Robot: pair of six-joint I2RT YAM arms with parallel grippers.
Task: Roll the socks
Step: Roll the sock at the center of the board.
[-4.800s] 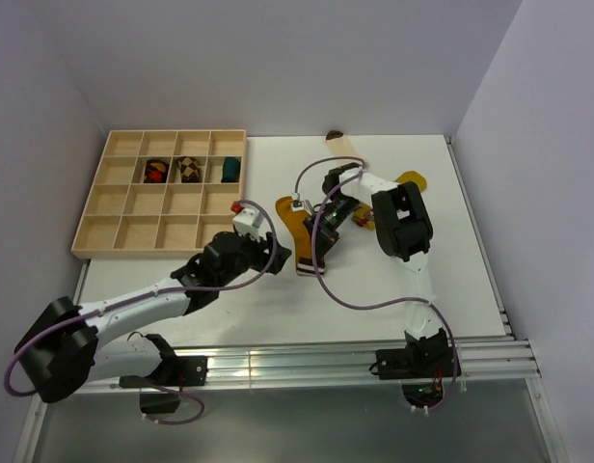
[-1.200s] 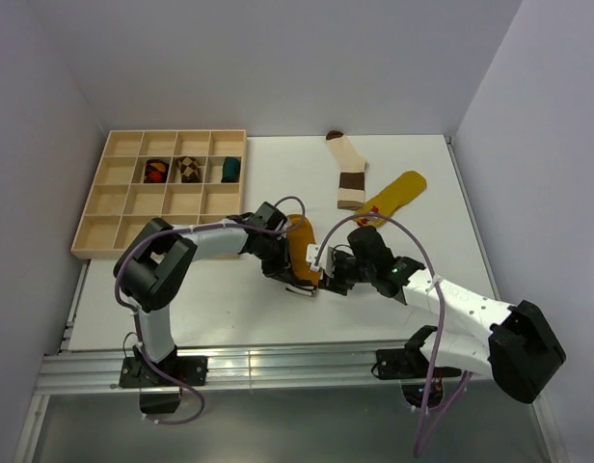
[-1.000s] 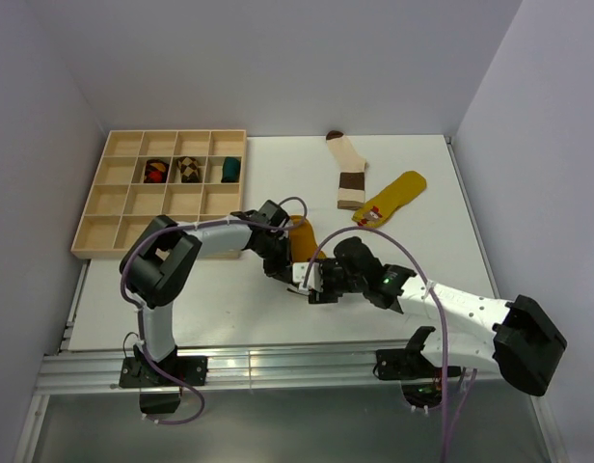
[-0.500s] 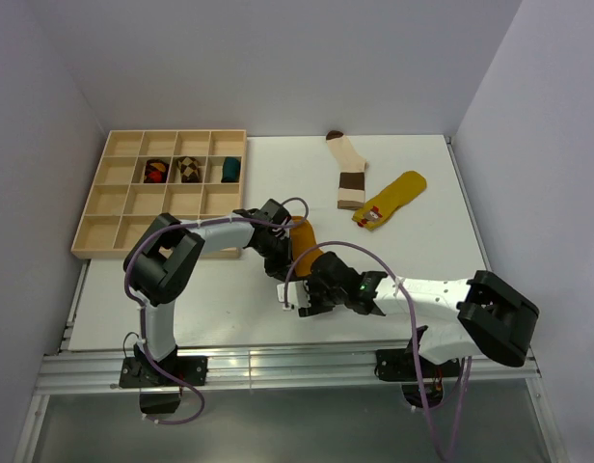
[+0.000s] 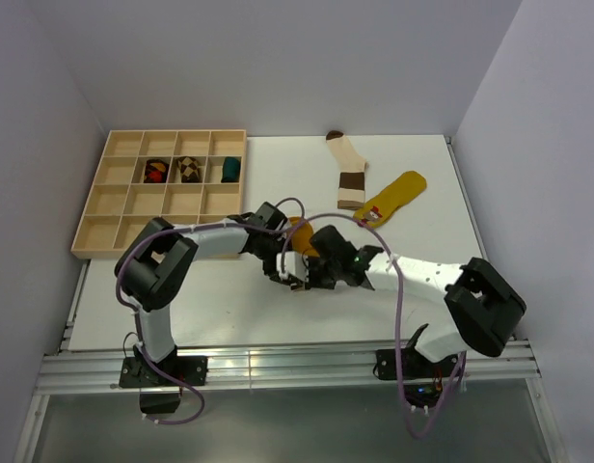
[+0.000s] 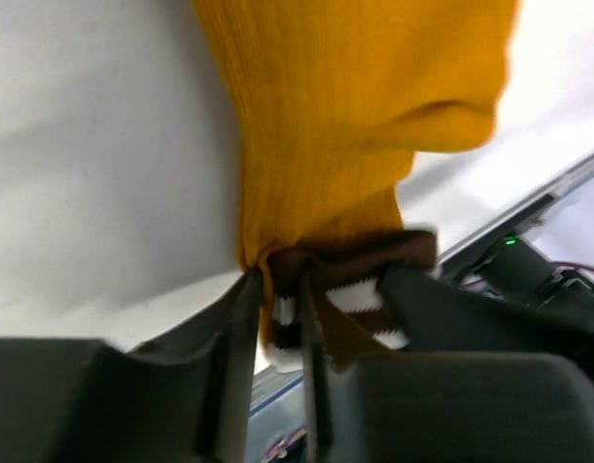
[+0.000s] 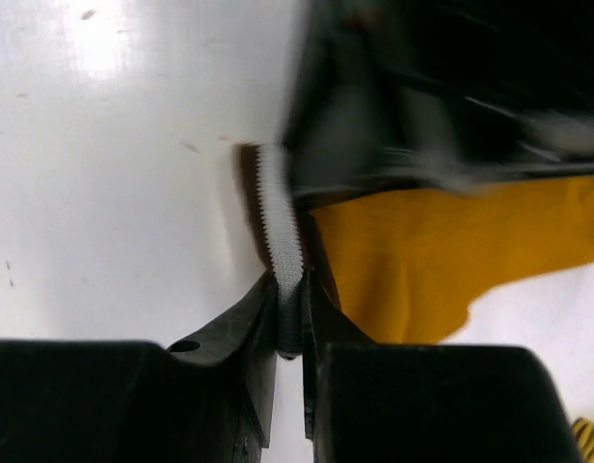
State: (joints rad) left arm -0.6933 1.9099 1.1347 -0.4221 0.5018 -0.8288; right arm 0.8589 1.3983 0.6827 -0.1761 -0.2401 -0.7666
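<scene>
From above, the left gripper and right gripper meet nose to nose just left of the frame's centre, over the near end of the mustard sock. The sock lies bunched on the white table. The cream sock and yellow sock lie flat toward the upper right, apart from both arms. The wooden tray sits at upper left.

In the left wrist view, the mustard sock hangs from the top of the frame. Its striped cuff is bunched at the lower centre, and the left gripper pinches a fold of it between narrow-set fingers.

In the right wrist view, the right gripper is clamped on the white ribbed edge of the cuff. The orange body of the sock spreads to the right.
</scene>
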